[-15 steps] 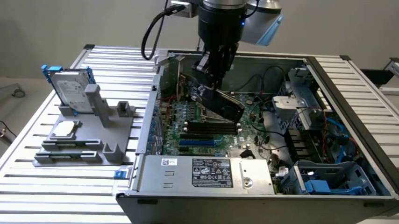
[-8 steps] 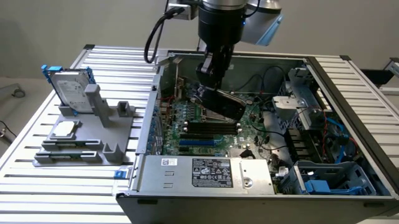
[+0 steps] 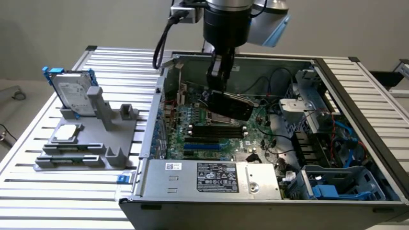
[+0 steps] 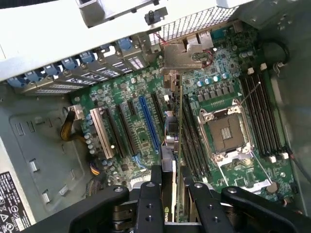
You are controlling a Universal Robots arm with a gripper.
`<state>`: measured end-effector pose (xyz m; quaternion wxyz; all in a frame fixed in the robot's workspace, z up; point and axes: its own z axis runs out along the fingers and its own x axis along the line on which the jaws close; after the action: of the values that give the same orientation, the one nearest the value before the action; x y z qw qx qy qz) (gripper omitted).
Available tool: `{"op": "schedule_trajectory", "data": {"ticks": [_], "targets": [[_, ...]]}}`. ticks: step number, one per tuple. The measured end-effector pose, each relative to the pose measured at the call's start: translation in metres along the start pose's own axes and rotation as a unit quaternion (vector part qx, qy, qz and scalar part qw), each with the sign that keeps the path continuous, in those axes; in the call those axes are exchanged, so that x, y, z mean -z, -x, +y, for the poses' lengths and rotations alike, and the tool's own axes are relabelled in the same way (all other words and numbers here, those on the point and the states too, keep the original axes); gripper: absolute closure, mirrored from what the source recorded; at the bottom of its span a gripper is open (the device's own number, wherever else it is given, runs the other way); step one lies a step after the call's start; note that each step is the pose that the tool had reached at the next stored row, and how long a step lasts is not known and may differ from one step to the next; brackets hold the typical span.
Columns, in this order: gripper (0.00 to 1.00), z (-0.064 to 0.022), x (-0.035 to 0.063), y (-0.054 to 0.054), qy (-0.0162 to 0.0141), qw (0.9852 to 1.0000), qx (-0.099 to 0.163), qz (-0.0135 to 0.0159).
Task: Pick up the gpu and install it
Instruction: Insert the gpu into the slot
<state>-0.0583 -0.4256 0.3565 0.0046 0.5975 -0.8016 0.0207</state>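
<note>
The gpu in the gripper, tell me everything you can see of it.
The gpu is a thin, flat, rectangular card with a black cover, a green circuit-board edge and a silver metal end bracket. The black gripper is shut on its top edge near the middle. It hangs tilted inside the open grey computer case, over the green motherboard near the empty processor socket. Whether it touches a slot cannot be told.

The gpu (image 3: 231,106) is black, with a green board edge and a silver end. The claw (image 4: 172,177) is black. The motherboard (image 3: 208,127) is green, with one blue slot (image 4: 149,124) among black ones. The hard drive (image 3: 72,93) is silver and blue-framed, on a grey stand (image 3: 96,143). The table (image 3: 38,191) is silver, striped with slats.
</note>
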Motion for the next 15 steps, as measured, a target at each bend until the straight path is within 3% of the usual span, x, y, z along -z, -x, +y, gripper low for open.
{"op": "schedule_trajectory", "data": {"ticks": [3,7,11,15], "targets": [[0.74,0.0,-0.0004,0.0,-0.0009,0.9996,0.028,-0.0008],[0.74,0.0001,-0.001,0.0,-0.0021,0.998,0.064,-0.0018],[0.74,0.0001,-0.0021,0.0001,-0.0033,0.995,0.1,-0.0029],[0.74,0.0001,-0.0042,0.0001,-0.0044,0.9909,0.135,-0.0039]]}}
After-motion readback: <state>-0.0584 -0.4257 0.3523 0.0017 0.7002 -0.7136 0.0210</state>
